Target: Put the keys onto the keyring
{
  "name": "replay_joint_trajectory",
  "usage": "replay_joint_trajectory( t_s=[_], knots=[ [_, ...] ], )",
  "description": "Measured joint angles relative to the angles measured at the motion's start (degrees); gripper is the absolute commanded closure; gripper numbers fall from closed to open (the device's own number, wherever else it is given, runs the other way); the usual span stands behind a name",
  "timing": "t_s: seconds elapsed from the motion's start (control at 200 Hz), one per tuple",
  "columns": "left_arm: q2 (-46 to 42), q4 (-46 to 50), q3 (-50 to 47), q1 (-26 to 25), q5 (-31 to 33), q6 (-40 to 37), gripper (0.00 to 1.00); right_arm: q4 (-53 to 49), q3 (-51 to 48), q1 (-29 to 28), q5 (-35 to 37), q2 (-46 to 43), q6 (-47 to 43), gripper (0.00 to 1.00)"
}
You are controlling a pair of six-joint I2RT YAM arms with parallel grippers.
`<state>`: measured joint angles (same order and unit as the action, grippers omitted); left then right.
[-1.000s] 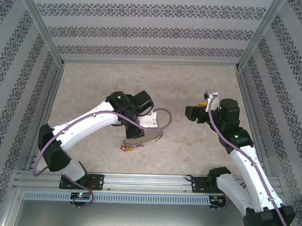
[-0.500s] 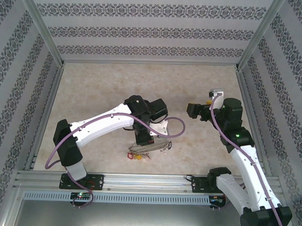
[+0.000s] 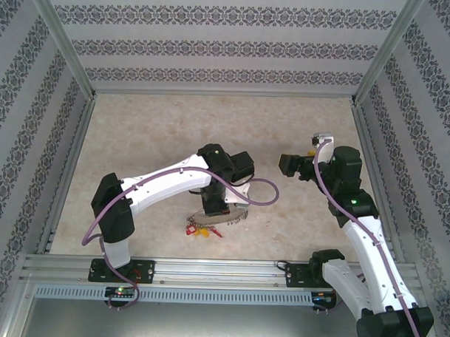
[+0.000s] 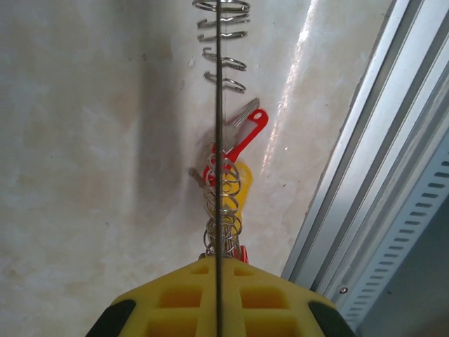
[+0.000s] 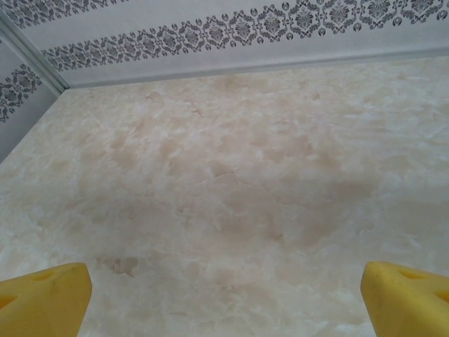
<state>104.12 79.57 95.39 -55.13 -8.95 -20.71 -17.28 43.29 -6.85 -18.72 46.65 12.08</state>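
I read the left gripper (image 3: 214, 212) as pointing down over the middle of the table (image 3: 137, 136), just ahead of the near aluminium rail (image 3: 207, 268). Its jaws are closed to a narrow gap on the keyring (image 3: 222, 219). In the left wrist view the two yellow pads (image 4: 175, 302) meet around the thin grey wire of the keyring (image 4: 217, 105), which runs straight up from between them through the centre of the frame. The hoop is therefore held edge-on in the grip, touching both pads. Count along the wire in that view: at least five small split rings spaced apart near the top, then a tight stack of rings just above the pads that I cannot count. Hanging at the stack are one yellow tag (image 4: 240, 184), one long red tag (image 4: 251, 126) with one silver key blade (image 4: 240, 112) just beside it, and further red pieces I cannot separate. From above, the red and yellow tags (image 3: 193, 228) sit just on the near side of the gripper; whether they touch the surface I cannot tell. The right gripper (image 3: 286, 165) is well apart from the keyring, on the right side of the table. In the right wrist view its two yellow fingertips (image 5: 49, 295) stand at opposite edges, spread wide, with bare marble-pattern table between them. Totals: two arms, two grippers, one keyring.
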Motion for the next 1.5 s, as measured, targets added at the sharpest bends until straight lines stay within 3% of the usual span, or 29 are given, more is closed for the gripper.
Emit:
replay_joint_trajectory(
  t_s=[0.639, 1.084, 1.504],
  knots=[
    [5.0, 0.7, 1.2, 0.1, -3.2, -0.5, 1.00, 0.1, -0.7, 1.3, -0.6, 1.3, 0.0, 0.02],
    [11.1, -2.5, 4.0, 3.6, -4.4, -4.4, 1.00, 0.2, -0.7, 2.1, -0.9, 1.5, 0.1, 0.02],
    [13.7, -5.4, 5.2, 8.7, -3.7, -6.5, 0.71, 0.4, -0.7, 2.1, -1.3, 1.8, 0.2, 0.02]
  ],
)
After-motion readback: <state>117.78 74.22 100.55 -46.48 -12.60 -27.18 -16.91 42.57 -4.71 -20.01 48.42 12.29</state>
